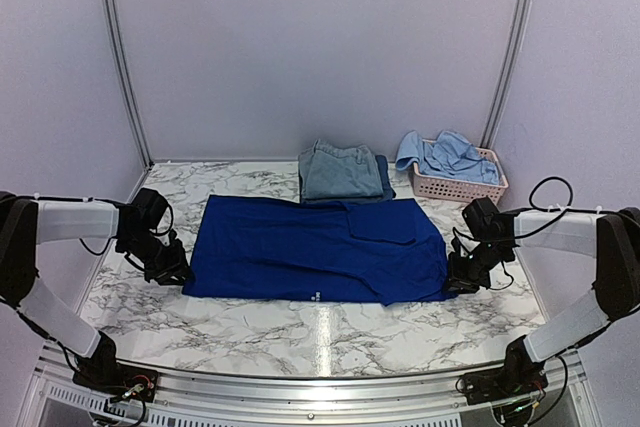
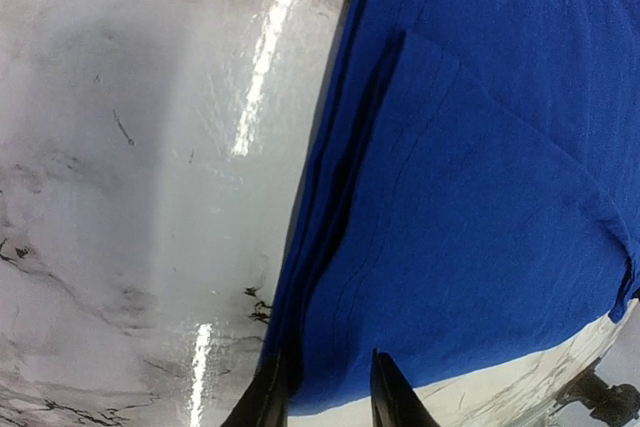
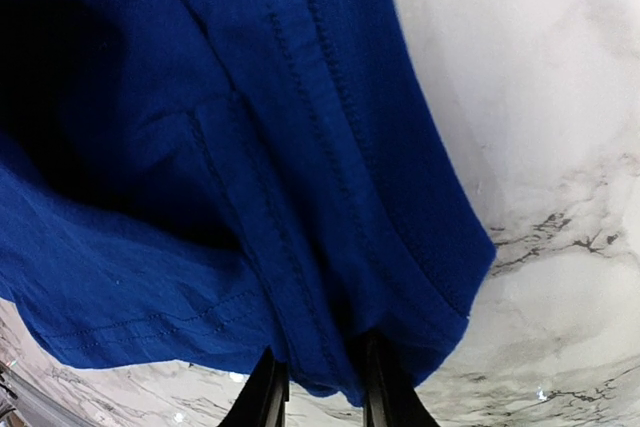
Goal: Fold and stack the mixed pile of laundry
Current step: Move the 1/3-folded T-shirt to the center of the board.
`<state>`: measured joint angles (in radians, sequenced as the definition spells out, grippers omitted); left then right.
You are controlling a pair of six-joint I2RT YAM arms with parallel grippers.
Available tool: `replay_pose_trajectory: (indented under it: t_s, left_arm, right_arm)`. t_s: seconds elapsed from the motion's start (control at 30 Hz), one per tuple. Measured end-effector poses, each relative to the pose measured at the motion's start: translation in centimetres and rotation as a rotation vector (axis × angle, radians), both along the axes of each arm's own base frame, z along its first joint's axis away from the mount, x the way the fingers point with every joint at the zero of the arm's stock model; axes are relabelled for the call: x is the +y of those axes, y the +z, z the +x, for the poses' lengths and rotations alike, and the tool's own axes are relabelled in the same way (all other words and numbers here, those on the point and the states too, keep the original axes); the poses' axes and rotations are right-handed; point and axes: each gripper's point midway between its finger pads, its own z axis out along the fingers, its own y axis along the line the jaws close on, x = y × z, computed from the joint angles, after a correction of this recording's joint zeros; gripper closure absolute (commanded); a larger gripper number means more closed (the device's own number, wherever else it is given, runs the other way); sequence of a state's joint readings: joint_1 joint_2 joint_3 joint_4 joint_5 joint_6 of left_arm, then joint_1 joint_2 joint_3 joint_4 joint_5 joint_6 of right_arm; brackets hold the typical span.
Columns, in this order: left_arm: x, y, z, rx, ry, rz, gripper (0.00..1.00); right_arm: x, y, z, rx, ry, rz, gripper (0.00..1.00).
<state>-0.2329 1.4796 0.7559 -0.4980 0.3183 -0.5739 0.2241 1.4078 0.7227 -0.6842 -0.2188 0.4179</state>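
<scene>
- The royal-blue cotton T-shirt [image 1: 320, 247] lies spread flat across the middle of the marble tabletop [image 1: 330, 337], its long side running left to right. A sleeve is folded in over its right part. Layered, stitched hems show at both ends, and a small white mark sits at its near edge.
- The faded denim piece [image 1: 338, 169] lies folded in a neat rectangle just behind the T-shirt.
- A navy piece [image 1: 385, 179] peeks out along the denim's right side.
- Crumpled light-blue garments [image 1: 450, 155] are heaped at the far right, draping over the pink lattice basket [image 1: 455, 189].
</scene>
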Motion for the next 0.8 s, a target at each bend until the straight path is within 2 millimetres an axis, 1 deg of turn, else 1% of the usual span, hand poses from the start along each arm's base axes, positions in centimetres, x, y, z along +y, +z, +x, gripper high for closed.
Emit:
replay_pose_trajectory:
  t_s: [0.07, 0.13, 0.23, 0.27, 0.33, 0.37, 0.4, 0.5, 0.7, 0.8]
  left_arm:
    - [0.0, -0.1, 0.0, 0.003, -0.003, -0.002, 0.74]
    - [0.0, -0.2, -0.1, 0.010, -0.004, -0.001, 0.80]
    - [-0.1, -0.4, -0.2, 0.016, -0.003, -0.001, 0.93]
    - [-0.1, -0.4, -0.2, 0.017, -0.004, -0.002, 1.00]
    - [-0.1, -0.4, -0.2, 0.021, 0.001, -0.005, 1.00]
    - [-0.1, -0.4, -0.3, 0.022, -0.003, -0.007, 1.00]
    - [-0.2, -0.4, -0.3, 0.024, -0.003, -0.009, 1.00]
    - [-0.1, -0.2, -0.6, 0.021, -0.003, -0.009, 1.00]
    - [0.4, 1.1, -1.5, 0.017, -0.004, -0.006, 1.00]
    - [0.8, 0.8, -2.2, 0.037, -0.007, 0.007, 1.00]
  right_arm:
    - [0.0, 0.0, 0.0, 0.000, 0.000, 0.000, 0.79]
    - [0.0, 0.0, 0.0, 0.001, 0.000, 0.000, 0.80]
    - [0.0, -0.1, 0.0, 0.002, 0.000, -0.001, 0.84]
    - [0.0, -0.1, 0.0, 0.002, 0.000, -0.001, 0.86]
    - [0.0, -0.1, 0.0, 0.003, 0.000, 0.000, 0.93]
    - [0.0, -0.1, 0.0, 0.003, 0.002, 0.000, 0.99]
    - [0.0, -0.1, -0.1, 0.005, 0.001, 0.000, 1.00]
    - [0.1, -0.1, -0.2, 0.010, 0.002, 0.004, 1.00]
    - [-0.1, 0.4, -0.9, 0.014, 0.001, 0.004, 1.00]
    - [-0.2, 0.9, -1.6, 0.011, 0.001, 0.006, 1.00]
